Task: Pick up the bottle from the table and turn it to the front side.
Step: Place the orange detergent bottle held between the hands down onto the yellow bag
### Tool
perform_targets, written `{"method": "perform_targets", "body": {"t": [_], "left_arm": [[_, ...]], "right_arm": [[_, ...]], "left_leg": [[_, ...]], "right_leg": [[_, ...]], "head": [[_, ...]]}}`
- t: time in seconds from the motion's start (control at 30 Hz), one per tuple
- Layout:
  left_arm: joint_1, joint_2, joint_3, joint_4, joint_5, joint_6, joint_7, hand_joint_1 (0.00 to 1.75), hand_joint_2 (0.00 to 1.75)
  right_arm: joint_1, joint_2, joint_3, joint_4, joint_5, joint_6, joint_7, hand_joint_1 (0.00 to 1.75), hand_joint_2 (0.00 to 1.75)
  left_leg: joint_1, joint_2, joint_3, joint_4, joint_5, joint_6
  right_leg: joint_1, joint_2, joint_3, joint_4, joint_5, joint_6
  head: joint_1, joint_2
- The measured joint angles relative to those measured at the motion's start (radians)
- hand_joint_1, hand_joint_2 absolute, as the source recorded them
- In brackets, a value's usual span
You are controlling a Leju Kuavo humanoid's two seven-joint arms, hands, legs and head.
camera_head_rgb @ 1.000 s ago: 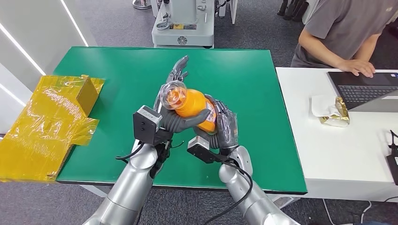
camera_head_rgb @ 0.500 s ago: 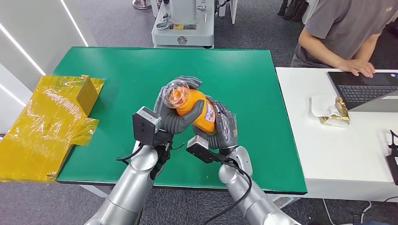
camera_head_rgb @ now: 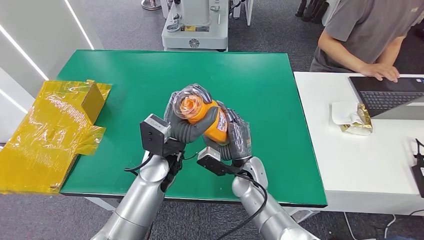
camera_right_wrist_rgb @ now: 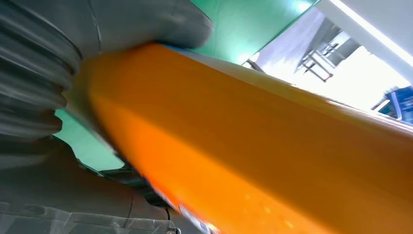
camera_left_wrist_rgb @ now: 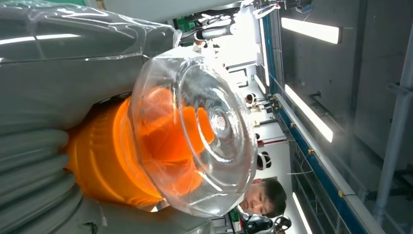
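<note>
The left hand (camera_head_rgb: 186, 125) is wrapped around the top end of the bottle (camera_head_rgb: 209, 119), with its fingers (camera_head_rgb: 199, 91) curled around the orange neck just below the clear cap (camera_head_rgb: 186, 103) and its thumb across the orange body. In the left wrist view the cap (camera_left_wrist_rgb: 195, 131) sits right in front of that hand, big and shiny, with orange showing through it. The bottle is up in the air above the green table (camera_head_rgb: 125, 85), lying tilted between the two hands, cap end toward the left hand and bottom end toward the right hand (camera_head_rgb: 239, 136). The right hand cups the lower part of the bottle from underneath and behind, with its fingers closed on the orange side; the right wrist view shows the orange body (camera_right_wrist_rgb: 253, 146) pressed close against that hand. A bit of label (camera_head_rgb: 224, 120) peeks out just beside the right hand's fingers. I think the step now is letting go with the right hand, leaving the bottle in the left hand. To do it well, one hand should hold tight while the other lets go, so the bottle does not slip. The cap looks smooth, so a grip on the body seems safer. Hold the bottle still in the left hand while the right hand opens and moves away. If both hands loosen together, it could drop onto the table.
</note>
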Motion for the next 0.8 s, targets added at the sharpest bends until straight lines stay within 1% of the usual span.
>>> {"method": "perform_targets", "body": {"t": [0.37, 0.47, 0.53, 0.67, 0.8], "left_arm": [[0.0, 0.002, 0.0, 0.0, -0.004, 0.007, 0.001, 1.75, 1.75], [0.0, 0.002, 0.0, 0.0, -0.001, 0.01, 0.001, 1.75, 1.75], [0.0, 0.002, 0.0, 0.0, 0.005, 0.013, 0.001, 1.75, 1.75], [-0.001, 0.002, 0.0, 0.0, 0.026, 0.017, -0.006, 1.75, 1.75], [0.001, 0.009, 0.0, 0.002, 0.026, 0.038, -0.015, 1.75, 1.75]], "right_arm": [[0.018, -0.004, 0.01, -0.002, -0.022, -0.001, -0.015, 0.0, 1.75], [0.029, -0.005, 0.008, -0.023, -0.036, -0.001, -0.028, 0.0, 1.75], [0.047, -0.005, 0.0, -0.061, -0.067, -0.001, -0.041, 0.0, 1.75], [0.118, -0.005, -0.005, -0.182, -0.212, -0.001, -0.049, 0.0, 1.75], [0.224, -0.005, 0.002, -0.35, -0.236, -0.001, -0.052, 0.0, 1.75]], "left_leg": [[0.0, 0.0, 0.0, 0.0, 0.0, 0.0], [0.0, 0.0, 0.0, 0.0, 0.0, 0.0], [0.0, 0.0, 0.0, 0.0, 0.0, 0.0], [0.0, 0.0, 0.0, 0.0, 0.0, 0.0], [0.0, 0.0, -0.001, 0.0, -0.001, 0.0]], "right_leg": [[0.0, 0.0, 0.0, 0.0, 0.0, 0.0], [0.0, 0.0, 0.0, 0.0, 0.0, 0.0], [0.0, 0.0, 0.0, 0.0, 0.0, 0.0], [0.0, 0.0, 0.0, 0.0, -0.001, 0.0], [0.0, 0.0, 0.0, 0.0, -0.001, 0.0]], "head": [[0.0, 0.0], [0.0, 0.0], [0.0, 0.0], [0.0, 0.0], [0.0, 0.0]]}}
